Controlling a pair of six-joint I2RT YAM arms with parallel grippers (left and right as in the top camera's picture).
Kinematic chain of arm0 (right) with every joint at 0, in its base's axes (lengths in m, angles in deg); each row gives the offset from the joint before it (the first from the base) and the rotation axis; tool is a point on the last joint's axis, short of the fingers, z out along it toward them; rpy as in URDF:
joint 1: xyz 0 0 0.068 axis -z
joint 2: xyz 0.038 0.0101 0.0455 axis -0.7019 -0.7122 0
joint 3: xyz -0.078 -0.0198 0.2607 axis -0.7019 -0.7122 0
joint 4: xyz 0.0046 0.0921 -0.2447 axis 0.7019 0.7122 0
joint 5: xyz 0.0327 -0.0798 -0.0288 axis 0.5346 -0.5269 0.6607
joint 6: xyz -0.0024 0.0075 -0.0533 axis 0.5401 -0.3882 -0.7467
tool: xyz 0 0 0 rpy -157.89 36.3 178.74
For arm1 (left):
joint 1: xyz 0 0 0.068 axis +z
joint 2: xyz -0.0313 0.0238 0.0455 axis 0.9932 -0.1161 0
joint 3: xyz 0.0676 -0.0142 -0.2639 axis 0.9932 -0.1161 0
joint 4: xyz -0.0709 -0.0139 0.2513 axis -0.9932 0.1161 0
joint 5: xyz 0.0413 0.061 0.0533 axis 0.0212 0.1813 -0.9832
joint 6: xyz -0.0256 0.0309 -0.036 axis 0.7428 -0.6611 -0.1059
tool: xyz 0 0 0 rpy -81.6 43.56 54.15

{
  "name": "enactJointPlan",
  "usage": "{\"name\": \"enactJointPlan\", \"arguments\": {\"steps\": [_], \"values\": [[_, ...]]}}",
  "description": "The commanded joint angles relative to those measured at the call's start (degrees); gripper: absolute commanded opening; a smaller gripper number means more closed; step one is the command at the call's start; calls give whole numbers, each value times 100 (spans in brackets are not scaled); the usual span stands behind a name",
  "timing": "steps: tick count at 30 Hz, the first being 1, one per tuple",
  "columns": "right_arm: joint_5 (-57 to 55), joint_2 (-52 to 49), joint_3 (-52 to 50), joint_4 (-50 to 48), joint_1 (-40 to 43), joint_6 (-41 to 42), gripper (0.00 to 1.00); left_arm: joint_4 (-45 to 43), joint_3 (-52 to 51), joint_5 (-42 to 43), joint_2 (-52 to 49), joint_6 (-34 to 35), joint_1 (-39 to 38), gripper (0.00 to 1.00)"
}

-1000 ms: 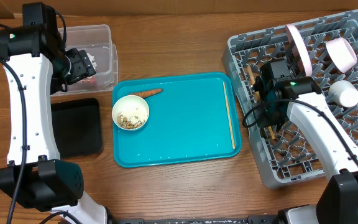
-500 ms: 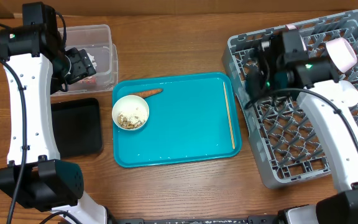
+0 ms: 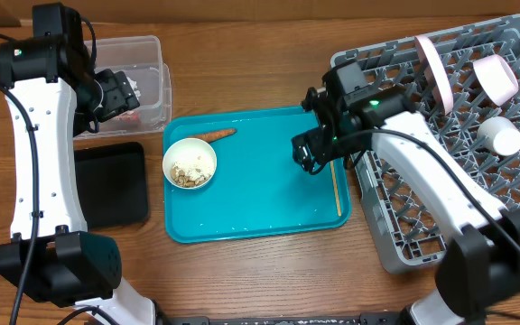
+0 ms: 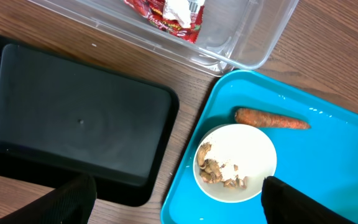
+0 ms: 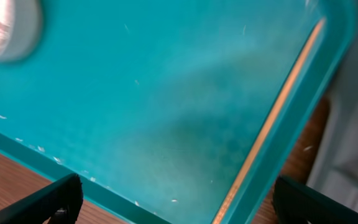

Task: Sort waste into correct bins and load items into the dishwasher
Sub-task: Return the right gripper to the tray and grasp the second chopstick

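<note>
A white bowl (image 3: pixel 204 153) (image 4: pixel 253 149) with beige food scraps (image 3: pixel 186 174) (image 4: pixel 219 174) sits at the left of the teal tray (image 3: pixel 260 190), an orange carrot piece (image 3: pixel 215 135) (image 4: pixel 272 118) just behind it. One wooden chopstick (image 3: pixel 336 176) (image 5: pixel 278 118) lies along the tray's right edge. The clear tub (image 3: pixel 152 45) (image 4: pixel 253 37) holds the red wrapper (image 4: pixel 166 15); the black tray (image 3: pixel 111 185) (image 4: pixel 73 112) lies beside it. My left gripper (image 3: pixel 120 93) (image 4: pixel 179 205) hangs open over the tub's near edge. My right gripper (image 3: pixel 310 152) (image 5: pixel 179 199) is open and empty above the tray, left of the chopstick.
The grey dish rack (image 3: pixel 422 226) at the right holds a pink plate (image 3: pixel 433 68) on edge, a pink cup (image 3: pixel 496 77) and a white cup (image 3: pixel 499 135). My right arm reaches from the rack side across the tray's right rim.
My right gripper has swung left from over the dish rack to above the teal tray and has opened wide. The left arm has stayed where it was.
</note>
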Motion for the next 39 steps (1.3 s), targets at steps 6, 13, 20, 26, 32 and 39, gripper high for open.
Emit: {"name": "enactJointPlan", "arguments": {"steps": [6,13,20,26,32,39], "values": [[-101,-284,-96,-197,22,334,100,-2,37,61,15,37,24,88],[-570,-487,-195,-157,20,807,100,-2,37,61,15,37,11,87],[-562,-581,-761,-507,9,1106,99,-7,37,61,15,37,2,88],[-551,-581,-1414,-1023,9,1250,91,-15,37,61,15,37,-2,88],[-553,-581,-1816,-1384,9,1377,72,-15,37,61,15,37,-2,88],[-575,-581,-1980,-1589,9,1576,33,-24,37,61,15,37,-2,88]]}}
